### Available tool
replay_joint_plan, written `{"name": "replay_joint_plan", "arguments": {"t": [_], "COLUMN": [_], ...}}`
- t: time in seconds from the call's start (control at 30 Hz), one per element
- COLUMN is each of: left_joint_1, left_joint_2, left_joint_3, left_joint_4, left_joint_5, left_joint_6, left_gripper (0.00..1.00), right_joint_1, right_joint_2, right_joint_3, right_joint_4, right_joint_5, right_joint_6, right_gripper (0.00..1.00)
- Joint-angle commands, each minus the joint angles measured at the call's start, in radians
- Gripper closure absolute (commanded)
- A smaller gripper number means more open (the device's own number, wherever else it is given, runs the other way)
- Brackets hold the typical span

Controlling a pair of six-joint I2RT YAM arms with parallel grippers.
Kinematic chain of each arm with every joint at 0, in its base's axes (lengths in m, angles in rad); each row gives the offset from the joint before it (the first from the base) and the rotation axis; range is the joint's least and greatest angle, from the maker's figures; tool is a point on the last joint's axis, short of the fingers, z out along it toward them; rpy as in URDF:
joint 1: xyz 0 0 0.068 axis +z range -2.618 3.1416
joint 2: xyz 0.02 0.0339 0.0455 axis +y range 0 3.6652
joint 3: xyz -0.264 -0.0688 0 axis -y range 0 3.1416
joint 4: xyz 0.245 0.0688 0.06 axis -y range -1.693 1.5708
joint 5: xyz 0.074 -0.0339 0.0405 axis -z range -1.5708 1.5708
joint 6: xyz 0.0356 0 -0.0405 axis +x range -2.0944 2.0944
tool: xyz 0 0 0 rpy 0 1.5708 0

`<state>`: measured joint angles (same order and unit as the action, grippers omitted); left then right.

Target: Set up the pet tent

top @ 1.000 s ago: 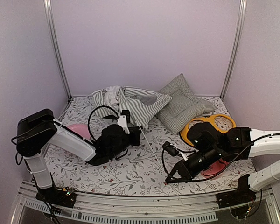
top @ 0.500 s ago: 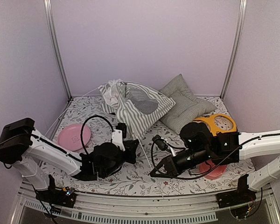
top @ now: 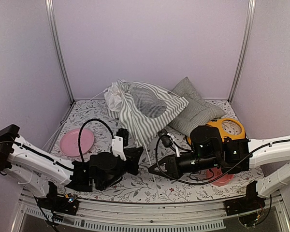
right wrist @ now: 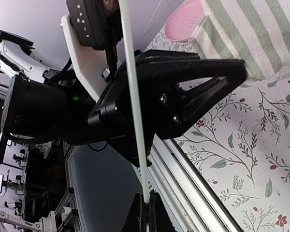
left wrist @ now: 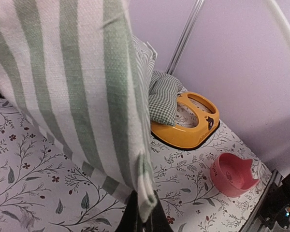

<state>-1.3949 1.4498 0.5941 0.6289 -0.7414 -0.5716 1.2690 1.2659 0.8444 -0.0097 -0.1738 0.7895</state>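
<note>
The pet tent [top: 144, 110] is a grey-green and white striped fabric bundle with a mesh patch, lifted into a slanted heap at the back middle. My left gripper [top: 137, 155] is low in front of it. In the left wrist view this gripper [left wrist: 145, 218] is shut on a bottom corner of the striped fabric [left wrist: 63, 82]. My right gripper [top: 152, 169] points left, close to the left one. In the right wrist view it [right wrist: 145, 209] is shut on the end of a thin white pole [right wrist: 132, 106] running up past the left gripper's black fingers [right wrist: 198, 92].
A green-checked cushion [top: 197, 110] lies behind right of the tent, partly on an orange ring-shaped holder [top: 228, 126]. A pink bowl [left wrist: 232, 174] sits near the right arm. A pink plate [top: 77, 141] lies at the left. Metal frame posts [top: 58, 53] stand at the back corners.
Both grippers have drawn closer together. The tent's fabric has risen from a flat heap into a taller, stretched shape.
</note>
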Motion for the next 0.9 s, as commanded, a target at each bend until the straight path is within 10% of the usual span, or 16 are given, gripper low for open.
{"name": "replay_joint_plan", "arguments": {"t": [0.0,0.87], "left_joint_1": [-0.114,-0.444], "left_joint_2": [-0.036,-0.057], "left_joint_3": [-0.009,0.004], "left_joint_4": [-0.113,-0.549], "left_joint_5": [0.073,-0.154], "left_joint_6": [-0.028,-0.374], "left_gripper": [1.00,1.00], "right_joint_1": [-0.033,-0.108], "right_joint_2": [0.007,0.211], "right_joint_3": [0.096,0.342], "right_joint_4": [0.206,0.434], "right_joint_5": [0.210,0.148], "right_joint_6": [-0.026,-0.195], "right_gripper": [1.00,1.00]}}
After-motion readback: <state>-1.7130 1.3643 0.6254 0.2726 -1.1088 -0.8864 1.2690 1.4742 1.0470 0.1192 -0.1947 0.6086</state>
